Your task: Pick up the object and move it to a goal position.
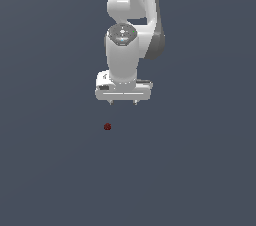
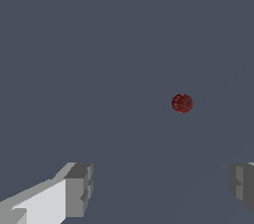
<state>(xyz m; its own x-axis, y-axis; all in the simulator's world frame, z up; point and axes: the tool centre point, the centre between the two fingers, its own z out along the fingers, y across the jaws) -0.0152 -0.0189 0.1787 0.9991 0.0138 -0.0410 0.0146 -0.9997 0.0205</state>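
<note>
While the berry (image 1: 107, 127) is lying alone on the counter (image 1: 45, 170), the tool (image 1: 123, 102) is hanging above it, fingers (image 2: 78, 188) spread wide, holding nothing. Seemingly approaching; next, centring over the berry and lowering.

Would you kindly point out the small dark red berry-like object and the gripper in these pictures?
Dark red object (image 1: 107, 127), exterior view: middle of the lump.
Dark red object (image 2: 182, 103), wrist view: middle of its round face.
Gripper (image 1: 123, 103), exterior view: midway between the two fingertips, which stand apart.
</note>
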